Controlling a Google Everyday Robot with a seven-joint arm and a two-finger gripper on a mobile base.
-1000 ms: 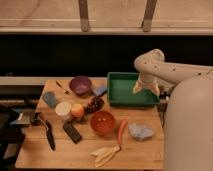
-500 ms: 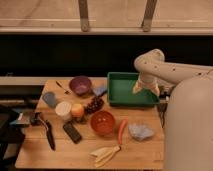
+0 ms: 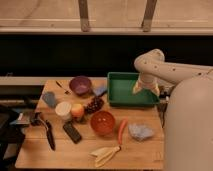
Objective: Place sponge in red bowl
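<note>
The red bowl (image 3: 102, 123) stands empty at the middle front of the wooden table (image 3: 35, 155). A small pale blue block (image 3: 100, 91), apparently the sponge, lies between the purple bowl (image 3: 80, 85) and the green tray (image 3: 120, 90). My gripper (image 3: 136, 89) hangs from the white arm (image 3: 155, 67) over the right part of the green tray, well right of the sponge and behind and right of the red bowl. A yellowish patch shows at its tip.
Grapes (image 3: 93, 104), an orange fruit (image 3: 77, 111) and a white cup (image 3: 63, 110) sit left of the red bowl. A black device (image 3: 72, 132), a black-handled tool (image 3: 48, 132), a banana (image 3: 105, 155), an orange stick (image 3: 121, 131) and a blue-grey cloth (image 3: 140, 132) lie in front.
</note>
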